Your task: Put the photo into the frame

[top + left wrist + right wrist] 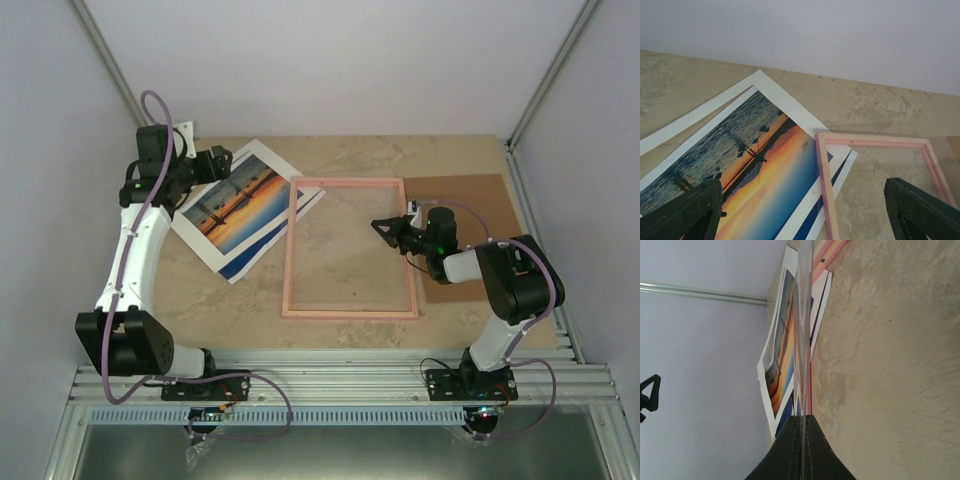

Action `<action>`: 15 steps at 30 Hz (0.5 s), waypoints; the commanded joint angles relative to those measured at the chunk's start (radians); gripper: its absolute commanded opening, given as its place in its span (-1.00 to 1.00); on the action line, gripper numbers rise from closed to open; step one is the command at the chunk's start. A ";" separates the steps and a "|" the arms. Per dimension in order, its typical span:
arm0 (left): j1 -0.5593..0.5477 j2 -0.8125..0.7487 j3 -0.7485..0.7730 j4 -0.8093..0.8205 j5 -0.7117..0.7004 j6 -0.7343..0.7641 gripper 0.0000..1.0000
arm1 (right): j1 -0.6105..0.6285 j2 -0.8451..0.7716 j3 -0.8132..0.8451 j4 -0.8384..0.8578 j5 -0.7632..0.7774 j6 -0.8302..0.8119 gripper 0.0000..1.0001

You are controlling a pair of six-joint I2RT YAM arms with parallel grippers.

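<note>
The step in hand looks like opening the frame to let the print in. The right claw [385, 228] is pinched together on a thin clear pane [802, 315], which its own camera sees edge-on running up from between the fingers. This claw sits over the right side of the frame [350, 313]. How high the pane is raised I cannot tell from above.

The frame lies flat in the middle of the table [400, 155], long sides running near to far. A brown cardboard sheet [465, 200] lies by the right edge, partly under the right arm.

The photo [245, 205] lies face up toward the far left corner of the table, turned askew. Its right corner is tucked beneath the frame's far left corner, where the pink rail crosses over the white border.

The left claw [222, 163] hovers above the photo's far left side with its fingers [690, 210] spread wide apart and nothing between them. Its wrist view looks along the print toward the frame.

By my reading, the photo is not yet in. The next move calls for the left claw to come down on the photo's free edge. It must then square the photo to the frame and slide it toward the right edge under the pane without creasing the paper or dragging the frame along.
</note>
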 commanded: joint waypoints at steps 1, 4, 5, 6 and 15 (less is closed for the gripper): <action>0.009 0.003 -0.013 0.024 0.008 0.007 0.81 | -0.008 0.011 -0.006 -0.053 -0.028 -0.061 -0.99; 0.009 0.002 -0.017 0.026 0.008 0.007 0.81 | -0.011 0.012 0.002 -0.074 -0.048 -0.068 -0.99; 0.008 0.003 -0.017 0.025 0.009 0.007 0.81 | -0.012 0.012 0.008 -0.090 -0.052 -0.069 -0.99; 0.009 0.002 -0.018 0.025 0.009 0.007 0.81 | -0.014 0.011 0.012 -0.106 -0.058 -0.073 -0.99; 0.008 0.004 -0.020 0.027 0.010 0.006 0.81 | -0.037 -0.002 -0.011 -0.112 -0.036 -0.071 -0.99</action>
